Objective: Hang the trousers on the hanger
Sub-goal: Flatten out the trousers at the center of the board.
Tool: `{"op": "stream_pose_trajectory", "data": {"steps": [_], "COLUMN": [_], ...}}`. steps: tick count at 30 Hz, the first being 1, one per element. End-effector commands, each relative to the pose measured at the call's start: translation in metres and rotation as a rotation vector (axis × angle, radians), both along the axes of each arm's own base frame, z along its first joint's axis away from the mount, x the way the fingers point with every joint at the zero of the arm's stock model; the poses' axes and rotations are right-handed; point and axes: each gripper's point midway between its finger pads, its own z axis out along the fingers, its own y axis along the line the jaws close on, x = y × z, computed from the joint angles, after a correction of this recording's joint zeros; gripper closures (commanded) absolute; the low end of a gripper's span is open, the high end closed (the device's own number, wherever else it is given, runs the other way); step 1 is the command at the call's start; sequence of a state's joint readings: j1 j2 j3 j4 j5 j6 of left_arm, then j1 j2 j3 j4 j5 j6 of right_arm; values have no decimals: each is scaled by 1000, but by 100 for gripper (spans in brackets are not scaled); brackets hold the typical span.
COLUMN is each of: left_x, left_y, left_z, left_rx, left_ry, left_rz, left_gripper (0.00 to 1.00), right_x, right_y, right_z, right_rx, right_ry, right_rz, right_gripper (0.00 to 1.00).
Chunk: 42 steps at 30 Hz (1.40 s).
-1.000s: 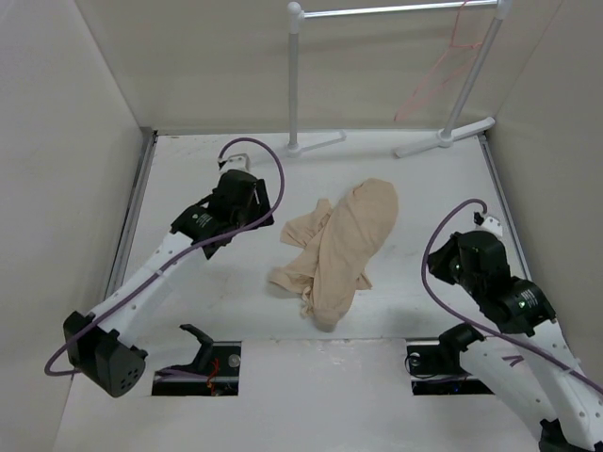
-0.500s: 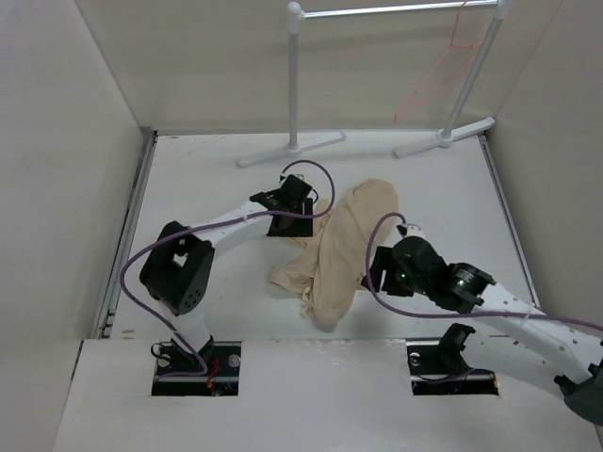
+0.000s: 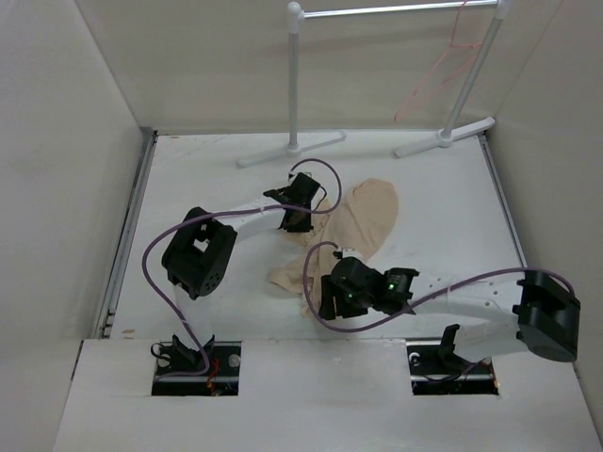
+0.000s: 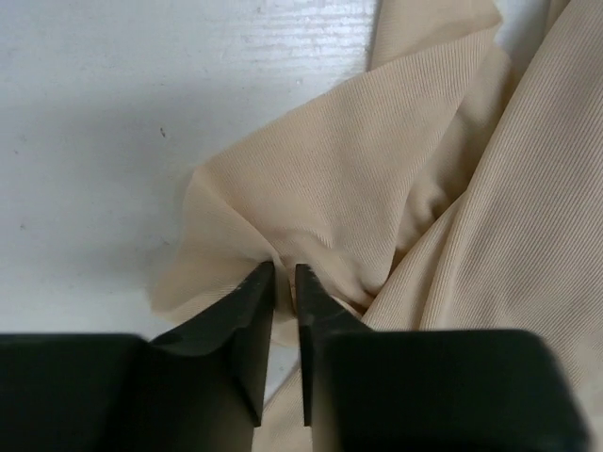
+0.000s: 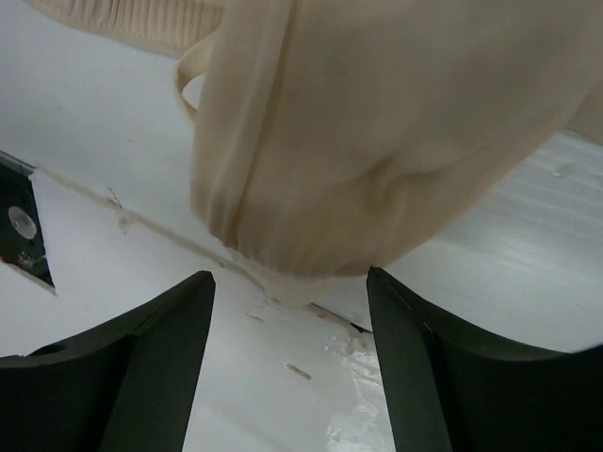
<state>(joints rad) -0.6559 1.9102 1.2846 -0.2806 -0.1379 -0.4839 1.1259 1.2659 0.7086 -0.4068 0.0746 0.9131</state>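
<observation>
Two tools meet the trousers on the table: the left tool pinches a fold at its tips, likely for lifting; the right tool, spread wide, faces the cloth's end just ahead.

My overhead camera sits above and behind the arm bases. It looks down and forward across the whole table to the white rack at the far wall. The left wrist camera looks down along the left fingers from very near, so the trousers and a patch of bare table fill its frame. The right wrist camera lies low over the table, facing out past the right fingers at the trousers' near end. All three views share the trousers; only the overhead takes in both arms.
</observation>
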Motion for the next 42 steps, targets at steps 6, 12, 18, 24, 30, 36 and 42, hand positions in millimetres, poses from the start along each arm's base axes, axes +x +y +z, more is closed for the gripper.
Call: {"op": "stream_pose_trajectory", "data": {"steps": [6, 12, 18, 24, 30, 36, 42], "left_x": [19, 26, 28, 15, -34, -38, 30], "left_y": [77, 182, 247, 290, 342, 360, 344], "left_z": [13, 99, 212, 335, 431, 432, 386], "left_rx": [36, -63, -197, -298, -351, -342, -418], "left_ry": [-77, -253, -462, -686, -923, -948, -771], "left_rz": [273, 615, 803, 901, 1014, 1095, 1053], "left_gripper": [99, 100, 100, 100, 99, 98, 98], "right_x": [17, 56, 118, 131, 71, 78, 173], "right_y": [43, -23, -121, -168, -183, -198, -186], "right_z": [30, 104, 218, 346, 436, 431, 390], "right_rx": [80, 86, 244, 398, 532, 478, 477], "right_ry": [-79, -251, -476, -712, -904, -937, -808], "right_rz": [-2, -162, -441, -530, -484, -555, -636], "right_gripper": [88, 95, 96, 96, 95, 94, 96]}}
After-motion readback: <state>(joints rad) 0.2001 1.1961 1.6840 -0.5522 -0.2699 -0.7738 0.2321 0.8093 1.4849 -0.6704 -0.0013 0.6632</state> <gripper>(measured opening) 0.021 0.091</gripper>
